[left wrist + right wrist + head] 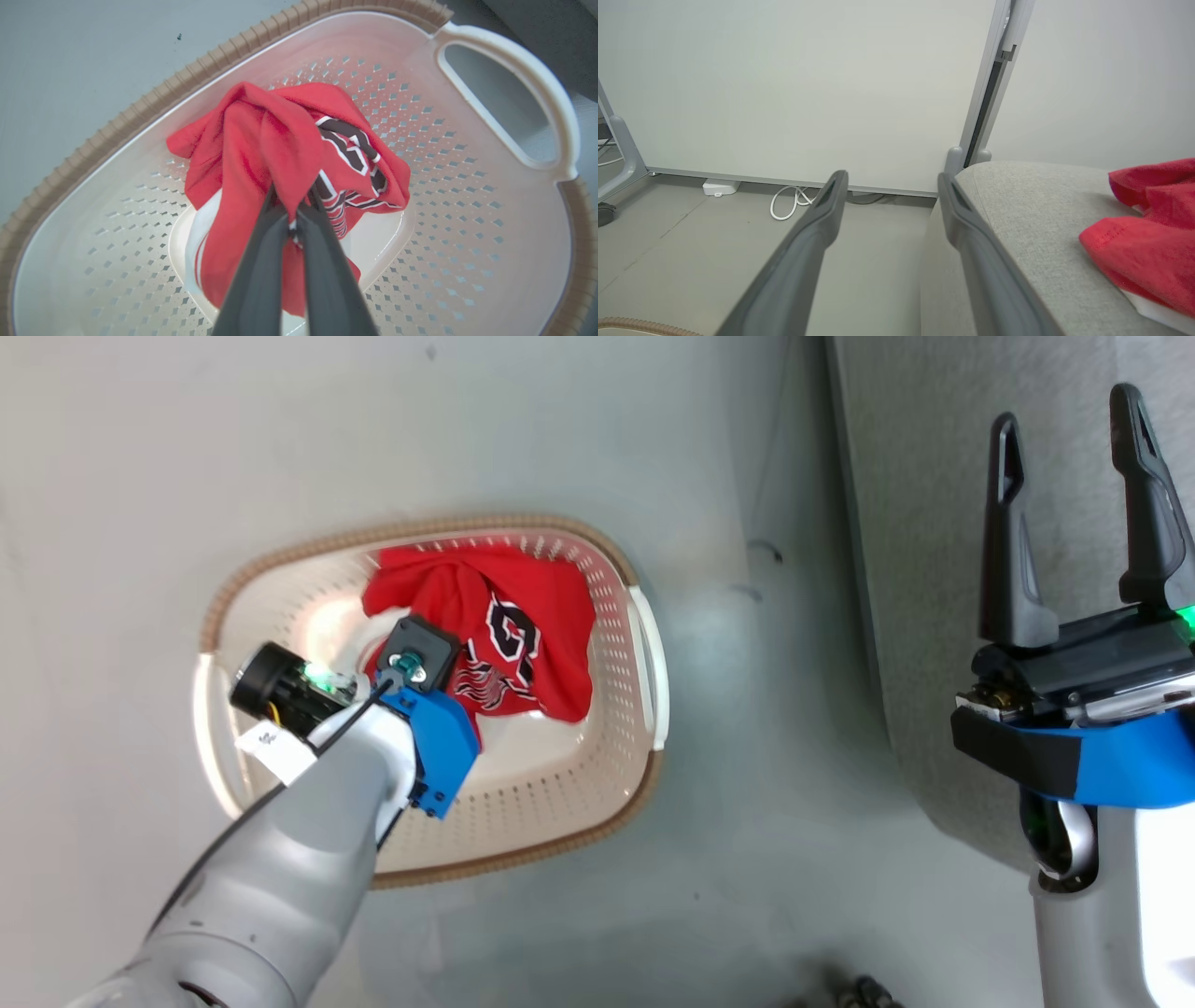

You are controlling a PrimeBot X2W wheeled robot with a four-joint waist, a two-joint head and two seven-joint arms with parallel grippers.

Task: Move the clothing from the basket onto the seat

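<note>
Left hand (293, 200) clamped shut on red jersey (261, 140), jersey bunched inside basket (467, 210), right hand (1064, 411) stood wide beside seat (915, 569).

red fabric jersey (261, 140), black-and-white lettering, centre frame; cream-white perforated plastic basket (467, 186), brown rim; grey fabric seat cushion (1017, 210), right.

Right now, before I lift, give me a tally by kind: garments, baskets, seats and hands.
Red garments: 2, the jersey in the basket, the other garment on the seat
Basket: 1
Seat: 1
Hands: 2, the left hand shut on the jersey, the right hand open and holding nothing
Total: 6
</note>
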